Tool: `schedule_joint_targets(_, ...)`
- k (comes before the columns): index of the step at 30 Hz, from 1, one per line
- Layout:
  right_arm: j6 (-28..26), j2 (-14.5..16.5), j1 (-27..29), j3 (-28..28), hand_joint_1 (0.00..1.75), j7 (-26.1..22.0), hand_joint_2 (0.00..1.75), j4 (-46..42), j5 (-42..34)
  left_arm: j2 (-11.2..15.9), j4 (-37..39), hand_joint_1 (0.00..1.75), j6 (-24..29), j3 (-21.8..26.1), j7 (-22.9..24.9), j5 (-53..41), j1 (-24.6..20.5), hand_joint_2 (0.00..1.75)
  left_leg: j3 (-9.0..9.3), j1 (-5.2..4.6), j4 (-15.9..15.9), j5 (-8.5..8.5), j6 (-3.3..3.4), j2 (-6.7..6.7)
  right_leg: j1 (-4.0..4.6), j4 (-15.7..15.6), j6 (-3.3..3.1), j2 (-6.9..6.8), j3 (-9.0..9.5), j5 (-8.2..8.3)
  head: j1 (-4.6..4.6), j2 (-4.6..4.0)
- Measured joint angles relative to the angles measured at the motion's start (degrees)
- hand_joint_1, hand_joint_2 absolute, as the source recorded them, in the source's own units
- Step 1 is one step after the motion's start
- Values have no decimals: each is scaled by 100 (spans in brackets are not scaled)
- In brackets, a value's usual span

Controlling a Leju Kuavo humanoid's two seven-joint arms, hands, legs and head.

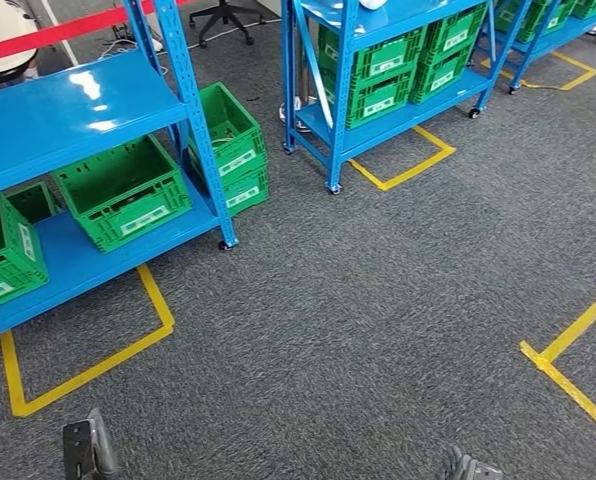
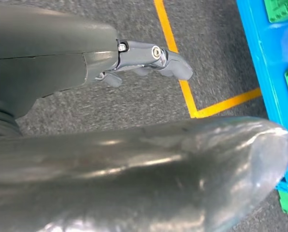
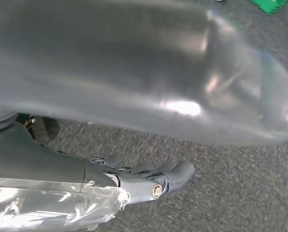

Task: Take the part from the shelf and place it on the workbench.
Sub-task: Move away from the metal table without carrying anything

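The blue shelf (image 1: 76, 120) stands at the left in the head view, with open green crates (image 1: 121, 192) on its lower board (image 1: 84, 262). Something dark lies in the middle crate; I cannot make out what it is. My left hand (image 1: 88, 450) hangs low at the bottom edge, well short of the shelf. In the left wrist view the left hand (image 2: 109, 58) has its fingers (image 2: 171, 65) stretched out over the carpet and holds nothing. My right hand (image 1: 468, 466) peeks in at the bottom right. The right hand (image 3: 98, 179) is likewise stretched out and empty.
A second blue shelf (image 1: 340, 90) on castors with several green crates (image 1: 389, 65) stands further back, and a third (image 1: 540, 30) at the far right. Two stacked green crates (image 1: 231, 140) sit on the floor beside the near shelf. Yellow tape (image 1: 84, 372) marks bays on the grey carpet.
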Motion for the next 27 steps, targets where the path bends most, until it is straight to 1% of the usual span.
schedule_joint_targets(1, -13, -1, -4, 13, 0, 2, 0, 0, 9, 4, 0, 0, 0, -1, 0, 4, 17, 0, -19, 13, -10, 16, -37, -24, -1, -16, -28, -65, 12, 26, 2, 0)
schedule_joint_targets(2, -24, -4, -8, 30, 0, 1, 0, -1, 18, 7, 0, 0, 1, -1, 0, 9, 32, 0, -45, 9, 14, -5, -70, 50, -7, -42, -59, -131, 26, 55, -8, 0)
schedule_joint_targets(3, -38, -7, -7, 49, 0, -1, 0, -1, 24, 10, 0, 0, 1, -2, 0, 14, 35, 0, -107, -3, 123, -90, -99, 193, -18, -72, -93, -207, 29, 82, -32, 0)
schedule_joint_targets(4, -48, -10, -1, 67, 0, -2, 0, -1, 27, 12, 0, 0, 2, -3, 0, 16, 29, 0, -216, -14, 347, -242, -121, 370, -27, -98, -119, -294, 30, 101, -54, 0)
schedule_joint_targets(5, -54, -13, 9, 76, 0, -4, 0, 0, 29, 8, 0, 0, 2, -6, 0, 16, 19, 0, -372, -25, 680, -437, -146, 539, -22, -105, -135, -382, 27, 105, -77, 0)
schedule_joint_targets(6, -60, -14, 18, 83, 0, -4, 0, 1, 30, 4, 0, 0, 1, -11, 0, 17, 9, 0, -552, -24, 1068, -623, -167, 621, -18, -106, -146, -480, 21, 104, -90, 0)
schedule_joint_targets(7, -65, -15, 23, 85, 0, -4, 0, 1, 31, 1, 0, 0, 1, -17, 0, 16, 8, 0, -691, -22, 1380, -735, -183, 652, -15, -105, -147, -577, 15, 102, -91, 0)
schedule_joint_targets(8, -71, -15, 23, 87, 0, -4, 0, 2, 32, -1, 0, 0, 1, -23, 0, 20, 12, 0, -748, -21, 1530, -746, -193, 667, -14, -105, -147, -668, 12, 100, -91, 0)
schedule_joint_targets(9, -78, -16, 20, 92, 0, -4, 0, 2, 32, 1, -1, 0, 2, -26, 0, 25, 18, 0, -698, -21, 1464, -652, -198, 684, -14, -104, -144, -751, 12, 96, -93, 0)
schedule_joint_targets(10, -85, -16, 15, 102, 0, -4, 0, 2, 33, 4, -2, 0, 2, -27, 0, 31, 22, 0, -538, -22, 1189, -479, -196, 731, -14, -103, -136, -828, 19, 90, -94, 0)
schedule_joint_targets(11, -91, -16, 11, 113, 0, -4, 0, 1, 33, 7, -5, 0, 2, -29, 0, 38, 22, 0, -318, -27, 812, -296, -190, 851, -9, -101, -120, -898, 31, 80, -94, 0)
schedule_joint_targets(12, -99, -16, 9, 123, 0, -4, 0, 1, 32, 7, -9, 0, 2, -33, 0, 42, 13, 0, -107, -40, 426, -167, -174, 986, 10, -83, -96, -963, 37, 57, -103, 0)
schedule_joint_targets(13, -106, -18, 7, 132, 0, -4, 0, 1, 32, 4, -13, 0, 2, -39, 0, 46, 2, 0, 39, -50, 153, -91, -136, 1086, 32, -71, -69, -1027, 37, 37, -98, 0)
schedule_joint_targets(14, -114, -20, 3, 136, 0, -3, 0, 1, 31, 1, -15, 0, 3, -45, 0, 49, -3, 0, 111, -62, 8, -74, -95, 1143, 55, -61, -42, -1086, 47, 18, -88, 0)
schedule_joint_targets(15, -121, -21, -3, 140, 0, -3, 0, 1, 28, -3, -15, 0, 4, -50, 0, 50, 0, 0, 119, -71, -38, -85, -48, 1109, 70, -55, -20, -1147, 56, 4, -79, 0)
schedule_joint_targets(16, -127, -22, -11, 148, 0, -3, 0, 1, 26, -7, -16, 0, 6, -54, 0, 51, 13, 0, 107, -66, -28, -78, 1, 1038, 69, -62, 1, -1206, 73, -3, -64, 0)
schedule_joint_targets(17, -131, -24, -19, 160, 0, -3, 0, 0, 23, -8, -17, 0, 9, -56, 0, 53, 28, 0, 103, -57, -32, -71, 35, 978, 59, -36, 32, -1165, 79, -39, -57, 0)
schedule_joint_targets(18, -133, -26, -22, 170, 0, -4, 0, -1, 20, -6, -21, 0, 13, -58, 0, 57, 35, 0, 101, -43, -38, -58, 70, 913, 42, 71, 63, -1046, 41, -125, -49, 0)
schedule_joint_targets(19, -135, -28, -18, 179, 0, -5, 0, -1, 18, -7, -26, 0, 16, -62, 0, 60, 30, 0, 97, -26, -44, -45, 104, 845, 23, 302, 95, -877, -56, -273, -38, 0)
schedule_joint_targets(20, -136, -31, -8, 183, 0, -4, 0, 0, 16, -8, -29, 0, 18, -69, 0, 63, 23, 0, 86, -19, -44, -37, 128, 775, 5, 657, 123, -680, -215, -467, -22, 0)
schedule_joint_targets(21, -138, -33, 4, 184, 0, -4, 0, 1, 14, -10, -33, 0, 19, -77, 0, 64, 16, 0, 75, -17, -43, -31, 145, 700, -7, 1068, 137, -561, -403, -657, -10, 0)
schedule_joint_targets(22, -140, -34, 16, 184, 0, -3, 0, 1, 12, -14, -33, 0, 19, -84, 0, 64, 16, 0, 65, -18, -43, -26, 153, 621, -12, 1419, 146, -505, -574, -786, -4, 0)
schedule_joint_targets(23, -145, -36, 21, 184, 0, -2, 0, 2, 10, -16, -33, 0, 18, -89, 0, 64, 22, 0, 60, -17, -42, -20, 152, 541, -14, 1602, 147, -481, -673, -810, 1, 0)
schedule_joint_targets(24, -149, -36, 23, 184, 0, -2, 0, 2, 9, -16, -33, 0, 17, -90, 0, 64, 29, 0, 59, -15, -41, -13, 146, 458, -17, 1561, 142, -468, -668, -718, 5, 0)
schedule_joint_targets(25, -153, -37, 21, 185, 0, -2, 0, 1, 9, -16, -33, 0, 17, -91, 0, 64, 34, 0, 63, -10, -40, -5, 135, 371, -23, 1290, 132, -437, -550, -525, 7, 0)
schedule_joint_targets(26, -156, -38, 18, 186, 0, -2, 0, 1, 9, -18, -33, 0, 17, -91, 0, 64, 34, 0, 65, -3, -38, 3, 118, 284, -37, 881, 122, -331, -362, -299, 12, 0)
schedule_joint_targets(27, -157, -40, 18, 187, 0, -1, 0, 1, 9, -20, -35, 0, 17, -92, 0, 64, 32, 0, 56, -4, -32, 13, 93, 203, -59, 481, 114, -152, -182, -137, 16, 0)
